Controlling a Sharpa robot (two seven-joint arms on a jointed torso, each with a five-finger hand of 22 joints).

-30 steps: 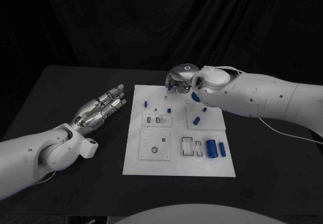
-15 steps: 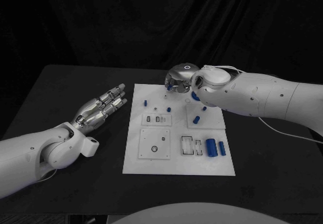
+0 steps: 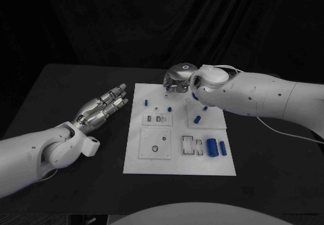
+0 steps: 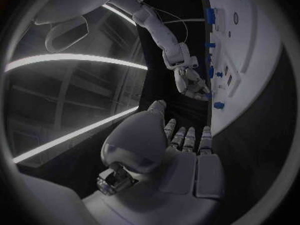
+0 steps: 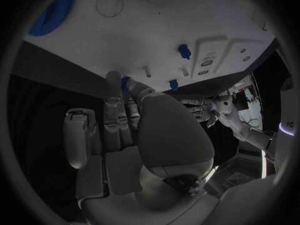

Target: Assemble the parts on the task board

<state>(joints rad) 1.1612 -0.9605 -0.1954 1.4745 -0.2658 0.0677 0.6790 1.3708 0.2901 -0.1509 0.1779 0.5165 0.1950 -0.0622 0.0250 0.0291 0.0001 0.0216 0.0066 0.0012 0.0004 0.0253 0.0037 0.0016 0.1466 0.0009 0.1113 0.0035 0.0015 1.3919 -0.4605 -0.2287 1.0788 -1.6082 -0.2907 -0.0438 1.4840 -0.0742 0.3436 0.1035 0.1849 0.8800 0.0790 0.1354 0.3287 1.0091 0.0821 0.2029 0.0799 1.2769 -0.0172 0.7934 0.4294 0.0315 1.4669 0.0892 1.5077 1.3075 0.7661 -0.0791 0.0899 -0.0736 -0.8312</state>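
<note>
The white task board [image 3: 202, 166] lies in the middle of the table. My right hand [image 3: 178, 83] is at its far edge, fingers pointing down. In the right wrist view a small blue peg [image 5: 126, 82] sits pinched between thumb and a finger, right at the board's edge [image 5: 94, 55]. A blue toothed disc [image 5: 53, 12] lies on the board near that hand. My left hand [image 3: 101, 108] hovers flat with fingers spread, off the board's left side, holding nothing. Two blue cylinders [image 3: 211, 148] lie at the board's right, and small blue pegs [image 3: 197, 120] stand near the middle.
My right forearm [image 3: 256, 98] crosses above the board's far right corner. White inset plates [image 3: 155, 144] with slots sit in the board's middle. Black tabletop [image 3: 74, 84] surrounds the board on all sides.
My right arm has shifted very slightly to the left. The left hand and the parts on the board have not moved.
</note>
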